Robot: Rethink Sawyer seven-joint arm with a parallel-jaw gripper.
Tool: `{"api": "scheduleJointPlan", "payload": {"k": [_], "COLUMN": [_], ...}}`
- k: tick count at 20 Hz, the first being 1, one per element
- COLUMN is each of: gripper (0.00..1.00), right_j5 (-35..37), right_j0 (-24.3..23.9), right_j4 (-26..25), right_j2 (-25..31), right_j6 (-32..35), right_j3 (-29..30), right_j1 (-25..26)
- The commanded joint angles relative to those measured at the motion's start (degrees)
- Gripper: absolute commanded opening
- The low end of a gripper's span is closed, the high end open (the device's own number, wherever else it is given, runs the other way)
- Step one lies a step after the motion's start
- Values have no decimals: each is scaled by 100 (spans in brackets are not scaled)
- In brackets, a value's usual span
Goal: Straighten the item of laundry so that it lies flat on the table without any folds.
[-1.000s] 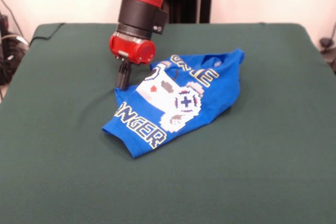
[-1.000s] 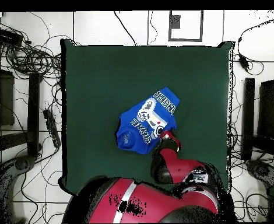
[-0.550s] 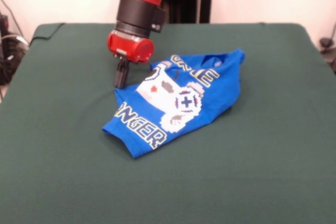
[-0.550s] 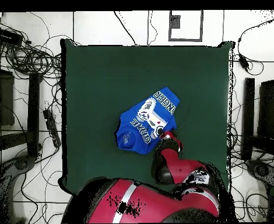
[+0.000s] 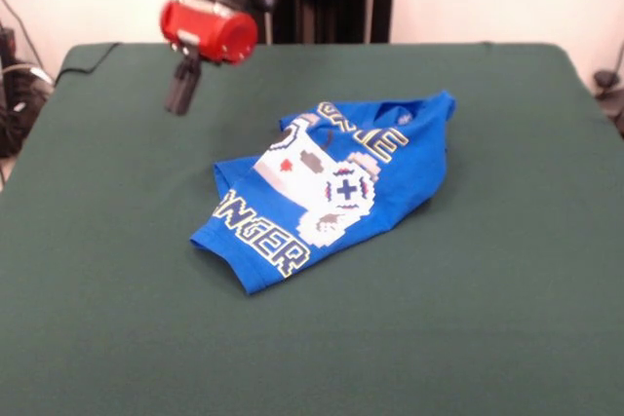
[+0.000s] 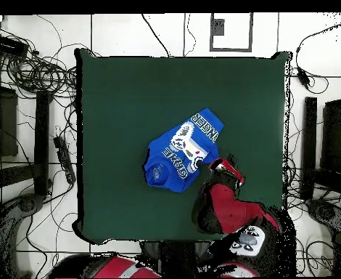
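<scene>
Gripper: black fingers of the red-collared gripper (image 5: 178,93) pressed together, holding nothing, raised clear of the cloth.
Shirt: crumpled bright blue T-shirt (image 5: 331,187) apart from it on the dark green felt table (image 5: 507,270).

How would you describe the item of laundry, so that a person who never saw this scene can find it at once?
Look at the large dark green table; near its middle lies one crumpled T-shirt, the only thing resting on the cloth. It is bright blue with a white-grey emblem and white letters edged in yellow, still folded over itself. The red and black arm's gripper hangs above the table off to one side, not touching it.
</scene>
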Motion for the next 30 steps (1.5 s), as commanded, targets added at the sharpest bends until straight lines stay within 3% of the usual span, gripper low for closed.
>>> {"api": "scheduleJointPlan", "payload": {"k": [1,4,7,8,17,21,30], "gripper": [0,0,0,100,100,100,100], "right_j5": [809,938,1003,1011,972,704,167], "right_j0": [-25,-607,-707,-752,-603,-590,-198], "right_j4": [-323,-826,-928,-950,-605,-512,206], "right_j2": [429,1504,1741,1824,1732,1810,1571], "right_j6": [-125,119,163,184,284,386,513], "right_j3": [-47,8,46,70,140,84,-79], "right_j1": [-234,-232,-267,-289,-165,63,632]}}
